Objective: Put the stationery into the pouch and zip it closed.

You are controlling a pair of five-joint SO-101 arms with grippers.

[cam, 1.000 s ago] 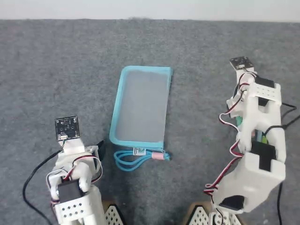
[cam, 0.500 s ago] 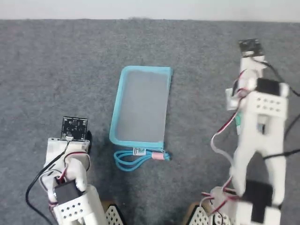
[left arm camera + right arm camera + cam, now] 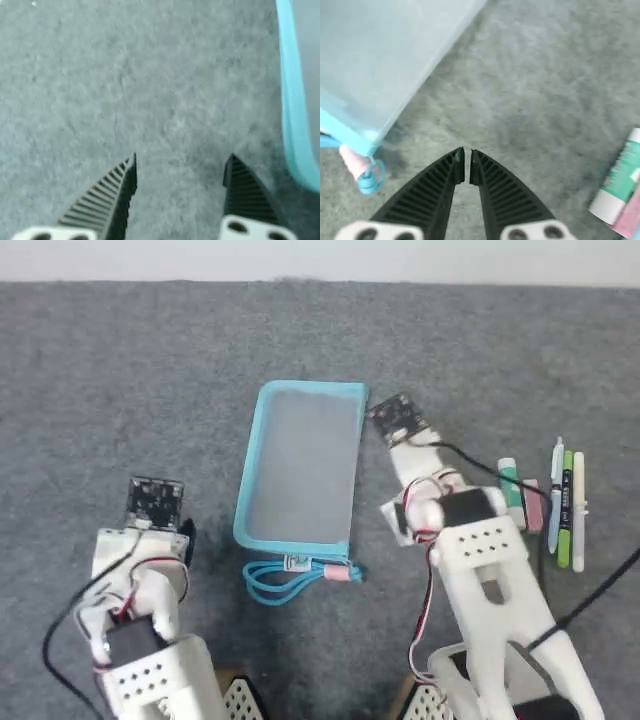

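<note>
Pouch (image 3: pixel 300 465): laid flat on grey mat (image 3: pixel 120 390). Stationery (image 3: pixel 545 495): grouped apart, on its right. Left gripper (image 3: pixel 180 170): held open, empty, beside pouch. Right gripper (image 3: pixel 467 160): closed on nothing, between pouch and stationery.

Bare carpet (image 3: pixel 535 90) lies ahead of the right gripper (image 3: pixel 467 152); the pouch (image 3: pixel 385 60) flanks one side, stationery (image 3: pixel 620 185) the other.
</note>
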